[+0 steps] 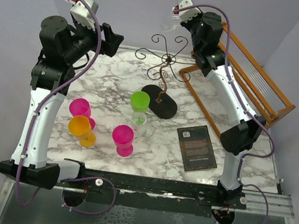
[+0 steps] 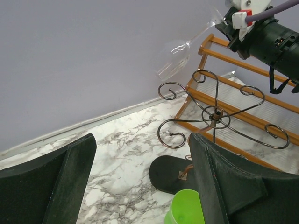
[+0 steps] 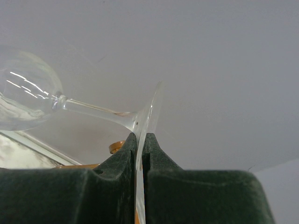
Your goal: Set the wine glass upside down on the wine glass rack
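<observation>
The marble tabletop (image 1: 116,74) spreads beneath both claws. One wooden dish rack (image 1: 253,87) sits below and beside the high right claw (image 3: 140,137). One wine glass rack (image 1: 163,72) stands lower, between that claw and the left claw (image 2: 142,140), whose jaws gape wide around nothing. Nearer the arm bases than either claw lie one dark book (image 1: 196,146) and five cups: a pink cup (image 1: 80,108), a second pink cup (image 1: 122,136), an orange cup (image 1: 79,126), a green cup (image 1: 139,100) and a clear cup (image 1: 139,120). The right claw is pinched tight on the foot of the single wine glass (image 3: 28,100), which tilts on its side above the rack's curls, apart from them.
</observation>
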You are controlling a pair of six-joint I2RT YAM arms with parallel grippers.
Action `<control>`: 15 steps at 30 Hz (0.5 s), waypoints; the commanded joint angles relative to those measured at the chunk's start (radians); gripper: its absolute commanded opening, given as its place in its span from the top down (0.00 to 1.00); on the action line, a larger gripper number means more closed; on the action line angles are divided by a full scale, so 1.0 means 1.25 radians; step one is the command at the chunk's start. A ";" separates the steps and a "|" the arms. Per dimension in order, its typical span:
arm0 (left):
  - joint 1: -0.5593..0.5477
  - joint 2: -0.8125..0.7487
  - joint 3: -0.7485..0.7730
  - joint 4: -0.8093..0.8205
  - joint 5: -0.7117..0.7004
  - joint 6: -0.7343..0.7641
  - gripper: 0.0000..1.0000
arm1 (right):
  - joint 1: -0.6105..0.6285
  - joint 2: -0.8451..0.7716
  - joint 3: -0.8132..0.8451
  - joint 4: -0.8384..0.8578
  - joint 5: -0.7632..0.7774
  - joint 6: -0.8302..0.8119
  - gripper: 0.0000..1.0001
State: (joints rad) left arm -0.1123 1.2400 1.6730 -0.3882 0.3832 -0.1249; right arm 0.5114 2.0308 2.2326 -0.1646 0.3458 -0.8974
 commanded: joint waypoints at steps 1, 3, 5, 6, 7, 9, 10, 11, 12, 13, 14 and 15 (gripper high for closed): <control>0.002 -0.016 -0.005 0.008 -0.007 0.032 0.16 | -0.002 -0.005 -0.002 0.052 -0.059 -0.093 0.99; 0.002 -0.015 -0.012 0.018 -0.011 0.037 0.16 | -0.002 -0.009 -0.012 0.046 -0.086 -0.120 0.99; 0.002 -0.012 -0.018 0.030 -0.016 0.043 0.16 | -0.002 -0.018 -0.030 0.044 -0.120 -0.156 0.99; 0.002 -0.011 -0.020 0.034 -0.017 0.043 0.16 | -0.002 -0.027 -0.044 0.044 -0.134 -0.177 0.99; 0.002 -0.009 -0.022 0.037 -0.017 0.044 0.16 | -0.002 -0.034 -0.058 0.045 -0.148 -0.199 0.99; 0.002 -0.008 -0.024 0.042 -0.017 0.045 0.16 | -0.002 -0.045 -0.077 0.040 -0.174 -0.237 0.99; 0.002 -0.008 -0.024 0.042 -0.017 0.045 0.16 | -0.002 -0.049 -0.085 0.039 -0.183 -0.255 0.99; 0.002 -0.008 -0.024 0.043 -0.017 0.045 0.16 | -0.002 -0.053 -0.091 0.039 -0.190 -0.275 0.99; 0.002 -0.008 -0.023 0.044 -0.017 0.043 0.16 | -0.002 -0.056 -0.095 0.038 -0.197 -0.291 0.99; 0.002 -0.007 -0.023 0.043 -0.017 0.044 0.16 | -0.002 -0.058 -0.098 0.037 -0.205 -0.302 0.99; 0.002 -0.007 -0.022 0.043 -0.018 0.044 0.16 | -0.002 -0.061 -0.097 0.029 -0.215 -0.312 0.99; 0.002 -0.007 -0.022 0.044 -0.020 0.045 0.16 | -0.002 -0.061 -0.093 0.019 -0.224 -0.318 0.99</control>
State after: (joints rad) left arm -0.1123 1.2400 1.6413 -0.3733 0.3767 -0.0822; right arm 0.5114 2.0212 2.1052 -0.1692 0.1558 -1.1858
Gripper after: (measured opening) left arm 0.837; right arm 0.042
